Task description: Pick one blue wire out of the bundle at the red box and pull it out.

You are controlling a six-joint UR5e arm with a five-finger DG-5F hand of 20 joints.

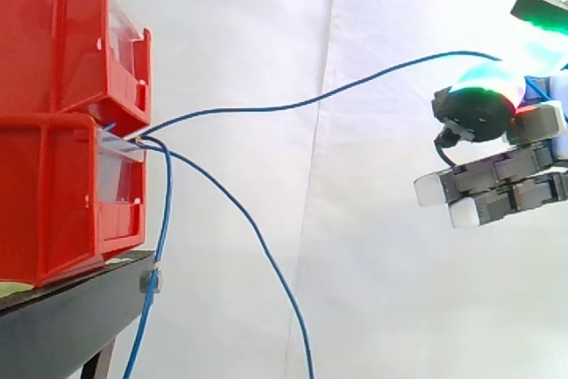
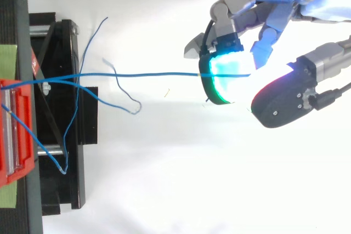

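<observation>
Two red boxes are stacked at the left, the upper one (image 1: 53, 42) on the lower one (image 1: 53, 193). A bundle of blue wires (image 1: 140, 139) comes out between them. One blue wire (image 1: 293, 106) runs from there to the right, slightly slack, up to my hand (image 1: 484, 113). In the top view this wire (image 2: 153, 74) reaches the glowing cyan-green fingertips (image 2: 222, 75) of my hand (image 2: 244, 17), which pinch it. The hand is well away from the boxes, at the right edge.
Two other blue wires hang from the bundle, one (image 1: 257, 237) curving down to the right, one (image 1: 162, 219) dropping along the black stand (image 1: 71, 326). A loose wire end (image 2: 123, 89) curls beside the stand. A white curtain lies behind.
</observation>
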